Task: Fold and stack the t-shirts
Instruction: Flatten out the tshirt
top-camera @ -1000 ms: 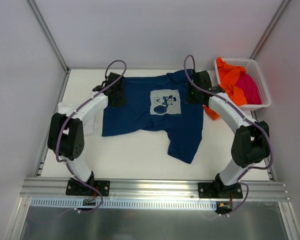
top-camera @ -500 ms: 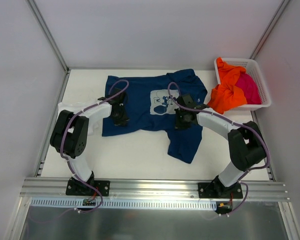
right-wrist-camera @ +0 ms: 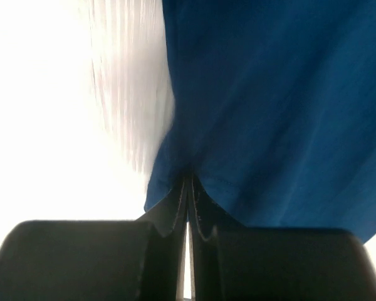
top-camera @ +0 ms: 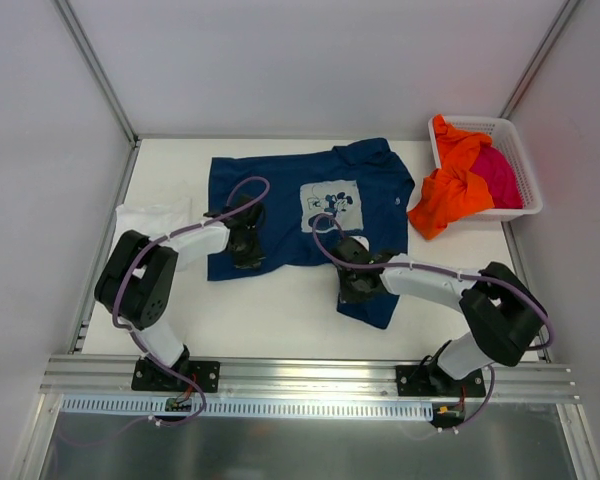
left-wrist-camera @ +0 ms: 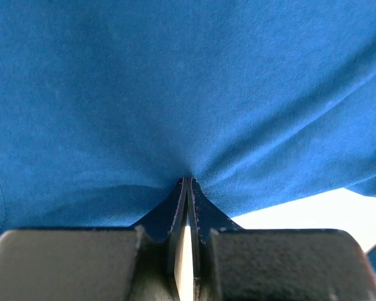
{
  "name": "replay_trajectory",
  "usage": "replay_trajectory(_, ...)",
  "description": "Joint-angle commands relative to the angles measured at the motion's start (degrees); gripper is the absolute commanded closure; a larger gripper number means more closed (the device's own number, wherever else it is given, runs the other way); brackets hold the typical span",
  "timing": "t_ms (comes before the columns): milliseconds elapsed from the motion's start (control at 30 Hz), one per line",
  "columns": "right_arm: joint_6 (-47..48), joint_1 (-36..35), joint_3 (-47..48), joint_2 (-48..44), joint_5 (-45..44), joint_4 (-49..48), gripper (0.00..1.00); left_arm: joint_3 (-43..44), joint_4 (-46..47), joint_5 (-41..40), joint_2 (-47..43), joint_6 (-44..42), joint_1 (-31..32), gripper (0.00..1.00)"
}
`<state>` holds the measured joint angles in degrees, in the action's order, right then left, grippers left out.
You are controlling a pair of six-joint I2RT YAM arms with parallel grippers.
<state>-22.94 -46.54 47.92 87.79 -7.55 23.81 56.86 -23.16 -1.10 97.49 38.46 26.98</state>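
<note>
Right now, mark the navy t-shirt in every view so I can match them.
Top external: navy t-shirt spread mid-table.
Left wrist: fills the frame above the left gripper, which pinches it.
Right wrist: right side, hem pinched by the right gripper.
Shared landmark: the white table beside the shirt's edge.

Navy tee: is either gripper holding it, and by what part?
Both. Left gripper pinches the navy tee by its near-left edge; right gripper clamps the hemmed edge of its near-right flap.
</note>
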Motion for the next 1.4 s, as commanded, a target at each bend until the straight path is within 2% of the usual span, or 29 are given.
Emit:
replay_trajectory(0, -6.5, -5.0, -2.0, -3.5, -5.6, 2.9, 0.99, -4.2, -3.8, -2.2, -2.3, 1.6, 1.8, 1.0)
replay_trajectory(167, -14.3, -11.3, -7.1, -6.5, -6.9, 4.4, 1.0, -9.7, -5.2, -2.9, -8.6, 3.4, 3.5, 1.0)
replay_trajectory(400, -22.5, -21.5, -9.3, -10.4, -9.1, 11.8, 1.0, -15.6, -8.2, -3.2, -17.9, 5.1, 4.3, 1.0)
replay_trajectory(500, -26.7, -27.0, -6.8, -12.0, -12.1, 18.0, 1.0, -16.9, -10.9, -4.7, -23.5, 6.3, 5.0, 1.0)
replay_trajectory(567, -28.0, -30.5, -3.9, -13.7, -17.6, 24.7, 0.99, -16.2, -12.5, -7.2, -29.0, 6.5, 5.0, 1.0)
replay_trajectory(633, -28.1, -31.4, 1.9, -14.7, -21.4, 28.9, 1.0, -13.5, -13.1, -9.4, -32.1, 5.9, 5.0, 1.0)
replay_trajectory(667, -27.5, -31.5, 3.8, -15.1, -25.1, 31.4, 0.99, -12.2, -13.1, -11.5, -33.8, 5.5, 5.0, 0.97)
replay_trajectory(700, -26.6, -31.4, 5.7, -15.3, -26.8, 32.1, 0.99, -10.7, -13.2, -12.7, -34.0, 5.0, 5.0, 0.7)
replay_trajectory(767, -23.4, -31.5, 10.8, -16.0, -31.4, 33.0, 0.82, -6.5, -13.1, -14.7, -33.9, 2.9, 5.0, 0.35)
replay_trajectory(800, -22.1, -31.5, 12.4, -16.2, -32.7, 33.0, 0.71, -5.2, -13.1, -17.1, -33.6, 2.4, 5.0, 0.04)
replay_trajectory(833, -21.0, -31.4, 15.0, -16.3, -34.2, 32.9, 0.49, -2.7, -13.0, -18.7, -33.2, 1.1, 5.0, 0.01)
replay_trajectory(900, -17.9, -31.5, 16.7, -17.0, -37.6, 31.9, 0.31, 0.3, -13.0, -23.9, -30.4, -0.8, 4.8, 0.01)
replay_trajectory(933, -16.8, -31.4, 17.2, -17.3, -38.7, 31.3, 0.19, 3.1, -12.6, -25.2, -27.3, -2.1, 3.5, 0.01)
replay_trajectory(967, -15.1, -31.3, 17.1, -17.6, -40.4, 29.6, 0.16, 4.3, -12.1, -25.1, -25.4, -3.0, 1.9, 0.01)
replay_trajectory(1067, -13.1, -30.4, 16.1, -19.3, -40.6, 26.1, 0.13, 8.5, -8.8, -15.0, -16.7, -5.3, -6.9, 0.01)
replay_trajectory(1100, -11.9, -29.9, 15.6, -20.3, -40.4, 25.2, 0.13, 9.4, -8.2, -14.8, -14.6, -5.5, -8.0, 0.01)
replay_trajectory(1200, -10.6, -29.0, 13.6, -22.2, -39.6, 23.1, 0.13, 14.7, -7.5, -21.8, -7.9, -6.4, -9.3, 0.01)
replay_trajectory(1367, -10.0, -26.1, 9.2, -25.7, -38.3, 21.1, 0.12, 22.7, -7.5, -22.4, 3.7, -6.9, -10.5, 0.02)
